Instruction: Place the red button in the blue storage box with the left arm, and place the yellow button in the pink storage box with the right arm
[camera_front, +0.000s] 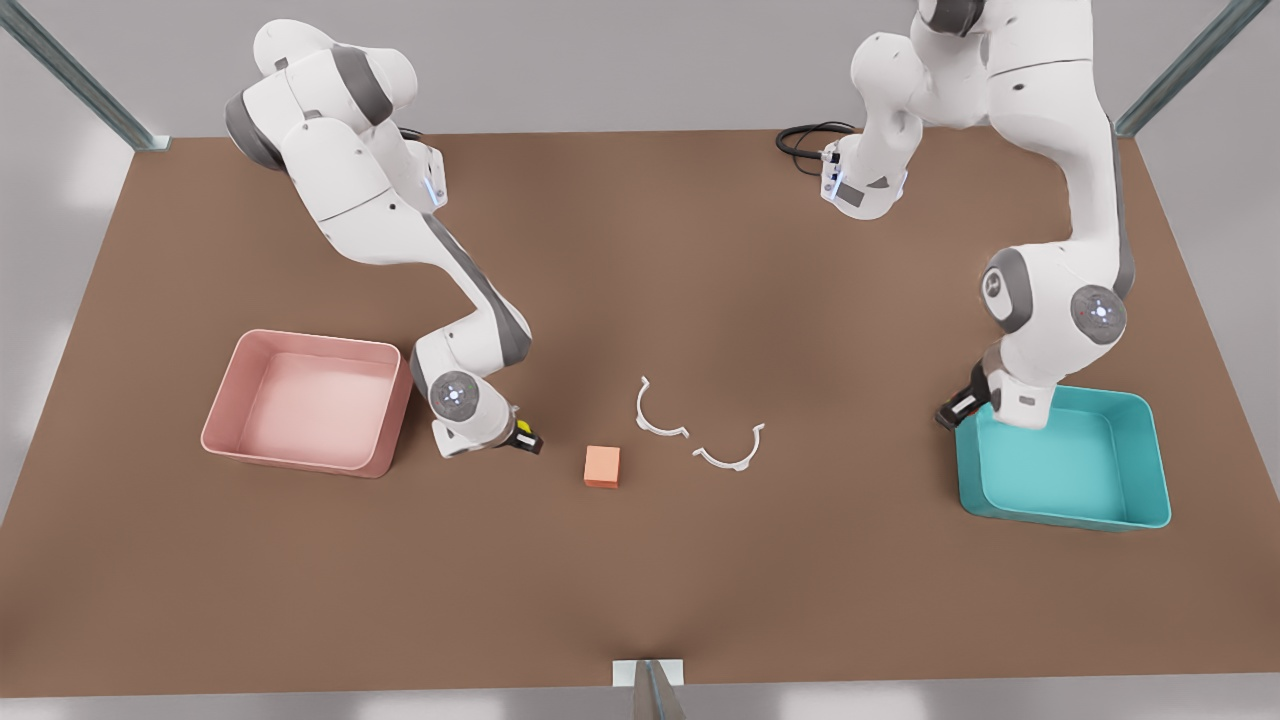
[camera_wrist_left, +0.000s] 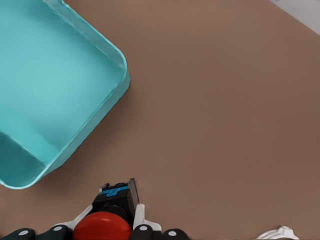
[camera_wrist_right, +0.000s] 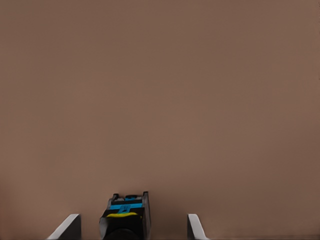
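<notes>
here, on the brown worktop (camera_front: 640, 560), sit two low-walled rectangular plastic trays with rounded corners: one pale pink storage box (camera_front: 225, 415) at the front view's left and one teal-blue storage box (camera_front: 1150, 470) at the front view's right. between them lie one small peach-orange cube (camera_front: 602, 466) and two thin white curved clips (camera_front: 655, 415).

there are two buttons, only one in an arm's grip. the left end effector (camera_wrist_left: 107, 222) hangs at the blue box's far-left corner in the front view; its fingers (camera_wrist_left: 138, 217) are closed on the tiny red button with a black base (camera_wrist_left: 102, 227). in the left wrist view the button sits beside the blue box, outside its wall.

the right end effector (camera_front: 520, 437) is low over the worktop, just beside the pink box's right wall in the front view and near the cube. its open fingers are around the tiny yellow button on a black base (camera_wrist_right: 122, 220); in the right wrist view its pale fingers (camera_wrist_right: 67, 227) flank the button with gaps either side.
</notes>
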